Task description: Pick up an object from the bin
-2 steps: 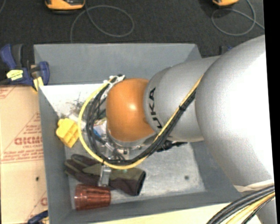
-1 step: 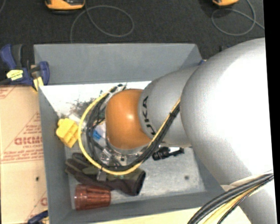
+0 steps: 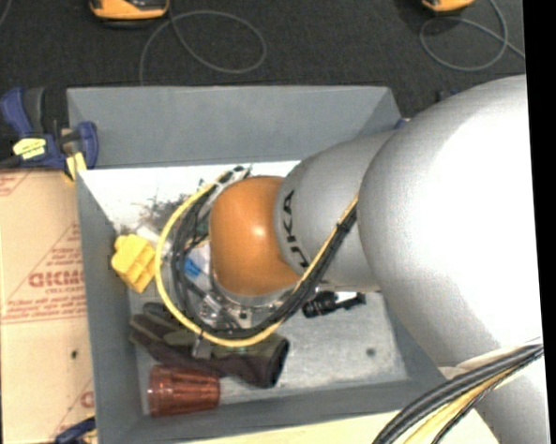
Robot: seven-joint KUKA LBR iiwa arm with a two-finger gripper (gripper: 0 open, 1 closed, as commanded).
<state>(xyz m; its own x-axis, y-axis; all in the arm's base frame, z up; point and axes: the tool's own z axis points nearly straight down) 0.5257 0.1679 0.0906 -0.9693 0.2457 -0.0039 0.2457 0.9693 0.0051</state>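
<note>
A little of my gripper's metal body shows under the wrist, low over the left middle of the bin. Just below it lies a dark brown, elongated thing, stretching from the left wall towards the bin's middle. A reddish translucent cup lies on its side at the front left corner. Left of the gripper sits a yellow ridged block. A small blue and white thing peeks out beside the wrist.
A black, pen-like thing lies to the right of the wrist, partly under the arm. Dark wiry bits lie at the back left. The arm covers the bin's right half.
</note>
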